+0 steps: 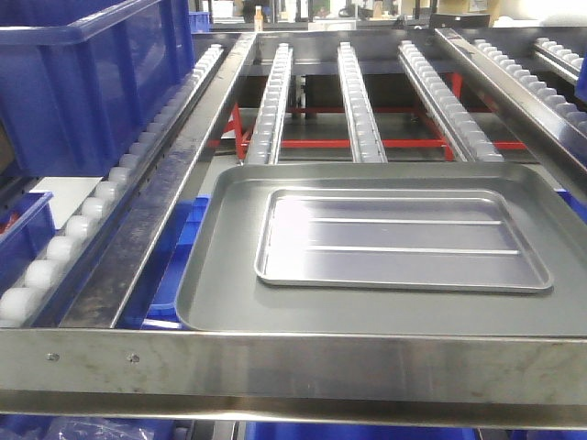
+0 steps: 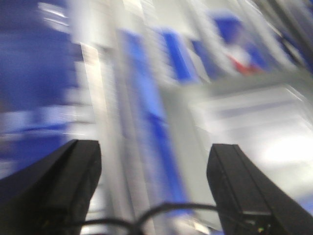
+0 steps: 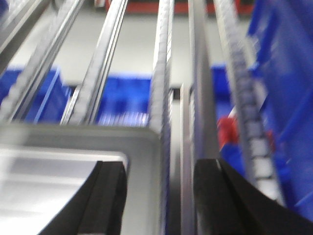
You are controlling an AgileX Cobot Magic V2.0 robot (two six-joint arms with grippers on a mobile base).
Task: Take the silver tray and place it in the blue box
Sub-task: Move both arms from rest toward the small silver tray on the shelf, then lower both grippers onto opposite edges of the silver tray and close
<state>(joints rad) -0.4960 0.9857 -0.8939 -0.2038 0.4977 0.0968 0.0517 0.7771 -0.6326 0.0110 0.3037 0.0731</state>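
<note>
The silver tray (image 1: 404,240) is shiny, with two long ridges. It lies flat inside a larger dull grey tray (image 1: 229,284) on the roller rack. The blue box (image 1: 83,73) stands at the upper left on a roller lane. Neither gripper shows in the front view. In the blurred left wrist view my left gripper (image 2: 154,166) is open and empty above the grey tray's left edge (image 2: 195,127). In the right wrist view my right gripper (image 3: 159,191) is open and empty over the grey tray's far right corner (image 3: 142,142), with the silver tray (image 3: 49,181) under its left finger.
Steel roller rails (image 1: 358,101) run away behind the trays. A steel front bar (image 1: 293,367) crosses the near edge. Smaller blue bins (image 1: 23,234) sit below left and under the rack. A blue crate wall (image 3: 288,98) stands right of the right gripper.
</note>
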